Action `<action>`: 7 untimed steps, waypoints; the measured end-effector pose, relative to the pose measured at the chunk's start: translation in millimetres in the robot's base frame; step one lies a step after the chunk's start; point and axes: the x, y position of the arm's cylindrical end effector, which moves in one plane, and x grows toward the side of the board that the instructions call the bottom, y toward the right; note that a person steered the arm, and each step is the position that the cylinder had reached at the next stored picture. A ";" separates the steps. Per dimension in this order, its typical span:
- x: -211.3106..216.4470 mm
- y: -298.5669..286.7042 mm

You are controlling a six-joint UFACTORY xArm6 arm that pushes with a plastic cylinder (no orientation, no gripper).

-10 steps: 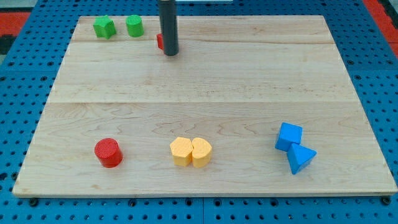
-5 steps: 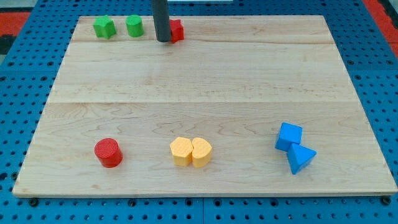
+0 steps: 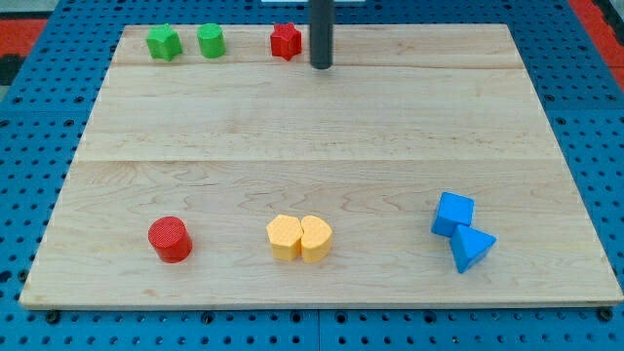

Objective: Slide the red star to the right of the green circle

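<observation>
The red star lies near the board's top edge, well to the right of the green circle. A green star-like block lies just left of the green circle. My tip stands just right of the red star and slightly below it, with a small gap between them.
A red cylinder sits at the bottom left. Two yellow blocks touch each other at the bottom centre. A blue cube and a blue triangular block touch at the bottom right. The wooden board lies on a blue pegboard.
My tip has moved from the red star's left side to its right side. The red star has shifted right and a little up along the top edge.
</observation>
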 end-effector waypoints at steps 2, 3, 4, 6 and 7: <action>-28.9 -17.6; -43.9 -16.6; -44.5 -49.6; -44.5 -57.9; -46.8 -70.1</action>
